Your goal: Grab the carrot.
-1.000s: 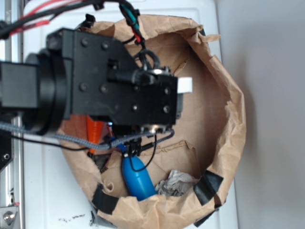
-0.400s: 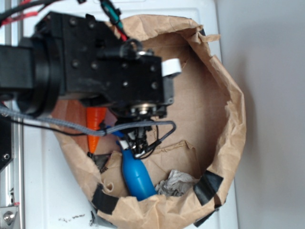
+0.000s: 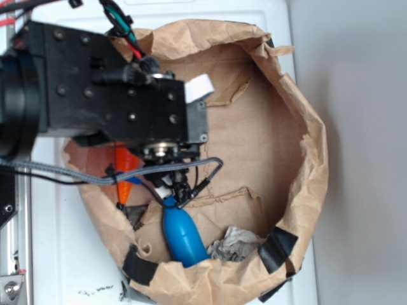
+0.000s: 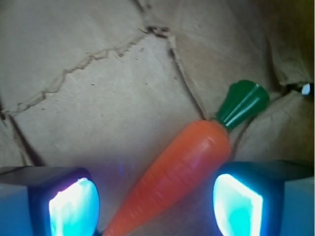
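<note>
Two views for you. Wrist view: gripper (image 4: 155, 206) is spread wide, glowing cyan fingers (image 4: 74, 204) low at left and right of frame, and the carrot (image 4: 179, 174) lies diagonally between them on brown paper. Its tapered end runs down toward the bottom edge near the left finger; its green stem cap (image 4: 242, 103) points up and to the right, past the right finger. You can't confirm contact between either finger and the carrot; there looks to be a gap on both sides. The paper under it is creased and torn.

Exterior view: the arm's black wrist block hangs over the left part of a crumpled paper bag (image 3: 305, 159) rolled open into a bowl shape, with black tape patches on its rim. You only get a sliver of the carrot (image 3: 126, 168) here, orange, showing below the wrist block near the bag's left wall; the rest is hidden by the arm. A blue bottle (image 3: 183, 236) lies just beside it toward the bag's lower edge, with a wad of grey crumpled material (image 3: 236, 243) next to that. The bag sits on a white surface (image 3: 63, 254).
</note>
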`<state>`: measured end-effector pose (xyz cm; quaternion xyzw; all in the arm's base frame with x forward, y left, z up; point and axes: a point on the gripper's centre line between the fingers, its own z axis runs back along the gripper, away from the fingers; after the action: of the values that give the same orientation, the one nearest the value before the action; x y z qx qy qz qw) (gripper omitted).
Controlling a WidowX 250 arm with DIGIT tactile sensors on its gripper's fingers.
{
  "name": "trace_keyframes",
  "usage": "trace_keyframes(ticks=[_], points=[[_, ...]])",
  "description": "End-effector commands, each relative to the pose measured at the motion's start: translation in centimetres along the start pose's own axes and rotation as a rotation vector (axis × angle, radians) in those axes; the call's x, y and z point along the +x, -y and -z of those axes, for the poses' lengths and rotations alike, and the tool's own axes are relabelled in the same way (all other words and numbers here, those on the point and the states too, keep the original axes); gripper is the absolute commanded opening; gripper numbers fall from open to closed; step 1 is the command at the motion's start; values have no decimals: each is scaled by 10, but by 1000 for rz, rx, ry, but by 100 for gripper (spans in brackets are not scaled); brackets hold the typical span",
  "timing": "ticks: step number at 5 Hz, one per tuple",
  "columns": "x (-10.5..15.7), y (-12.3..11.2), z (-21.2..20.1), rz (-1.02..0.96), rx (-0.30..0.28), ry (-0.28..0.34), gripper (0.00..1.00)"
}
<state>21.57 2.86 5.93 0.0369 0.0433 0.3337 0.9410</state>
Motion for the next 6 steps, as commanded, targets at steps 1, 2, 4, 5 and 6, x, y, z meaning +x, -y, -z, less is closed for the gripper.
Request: trace_keyframes(ticks=[1,2,4,5,6], points=[[16,-12,18,-25,63,-63,100],[14,-14,36,-26,90,-71,100],[-3,-21,41,-39,70,-56,0],[-2,-24,34,-55,43,-50,0],[-5,-26,27,-82,25,-42,0]])
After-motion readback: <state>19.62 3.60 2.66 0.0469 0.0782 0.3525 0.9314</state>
